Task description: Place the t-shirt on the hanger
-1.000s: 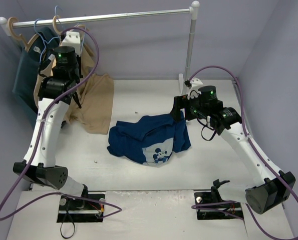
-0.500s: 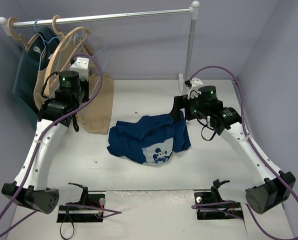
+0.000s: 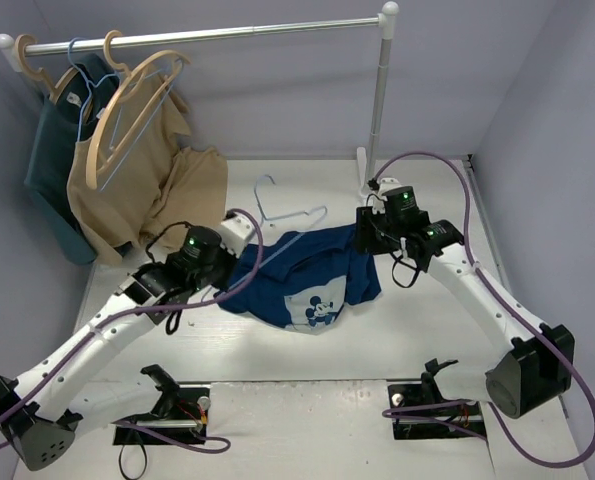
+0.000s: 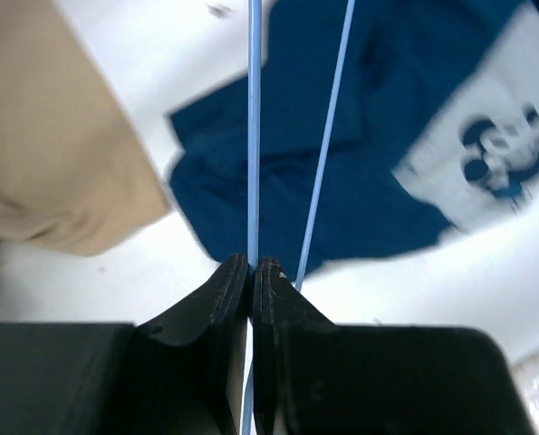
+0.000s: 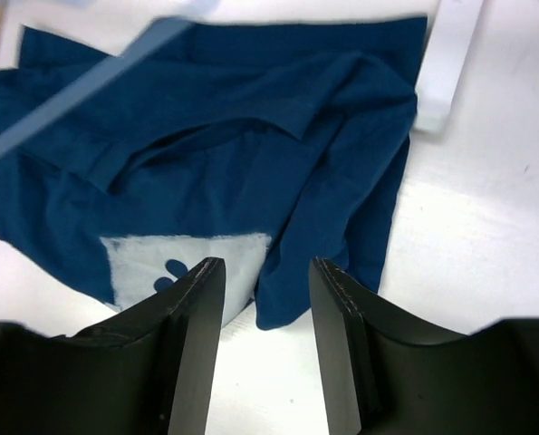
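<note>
My left hand is clenched on one thin wire of the light-blue hanger. The hanger slants above the crumpled navy t-shirt, which lies mid-counter with its pale Mickey print showing. My right hand is released, black fingers apart over the shirt's soft folds. A limp tan garment hangs from the rail to my left.

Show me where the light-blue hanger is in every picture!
Top external: the hanger sits mid-picture, at the far edge of the t-shirt.
Left wrist: its thin wires run straight up from the shut jaws of the left gripper.
Right wrist: a blurred pale-blue bar crosses the upper left.
Shared landmark: the Mickey Mouse print.
</note>
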Tool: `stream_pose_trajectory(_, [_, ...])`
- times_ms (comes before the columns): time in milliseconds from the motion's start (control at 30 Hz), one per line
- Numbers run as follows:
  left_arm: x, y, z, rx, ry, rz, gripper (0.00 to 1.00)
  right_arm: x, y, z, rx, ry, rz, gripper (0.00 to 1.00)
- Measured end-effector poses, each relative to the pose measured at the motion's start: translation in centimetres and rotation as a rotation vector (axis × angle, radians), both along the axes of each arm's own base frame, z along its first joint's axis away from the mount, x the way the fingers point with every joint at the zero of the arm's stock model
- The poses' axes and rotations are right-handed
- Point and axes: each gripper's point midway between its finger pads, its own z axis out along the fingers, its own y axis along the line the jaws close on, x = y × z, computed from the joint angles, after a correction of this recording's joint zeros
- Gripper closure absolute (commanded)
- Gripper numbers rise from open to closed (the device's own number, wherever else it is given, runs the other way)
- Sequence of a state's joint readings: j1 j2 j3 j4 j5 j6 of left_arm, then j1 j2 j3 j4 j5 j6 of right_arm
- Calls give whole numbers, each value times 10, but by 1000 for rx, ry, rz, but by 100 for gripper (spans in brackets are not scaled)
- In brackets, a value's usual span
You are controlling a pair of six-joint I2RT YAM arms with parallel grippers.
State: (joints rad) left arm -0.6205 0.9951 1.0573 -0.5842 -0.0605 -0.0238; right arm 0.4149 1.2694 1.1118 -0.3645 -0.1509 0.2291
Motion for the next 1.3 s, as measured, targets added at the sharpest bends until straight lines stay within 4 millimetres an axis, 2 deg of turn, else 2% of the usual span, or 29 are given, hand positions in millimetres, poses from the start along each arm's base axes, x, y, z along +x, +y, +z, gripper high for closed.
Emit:
stream_pose_trajectory(67, [-17,-13,-20,31,36,-72,100,-1,-3,-15,-15,39,-21,60])
stream_pose_trajectory(167, [-32,-19,-37,61,59,-120,100,-5,-6,-39,-40,100,-48,61])
stream_pose_trajectory(300, [-41,-14,-42,74,45,-119,100,-2,-5,-62,-56,154,-66,62])
stream_pose_trajectory(800, [-53,10,-47,85,18,-63,100,30,10,-133,-90,232,-70,57])
stream_pose_trajectory(1067, [-57,14,-48,83,24,-52,100,46,17,-154,-103,244,-66,58])
stream_pose_trajectory(1300, [-58,15,-49,86,28,-51,100,66,23,-151,-99,210,-76,61])
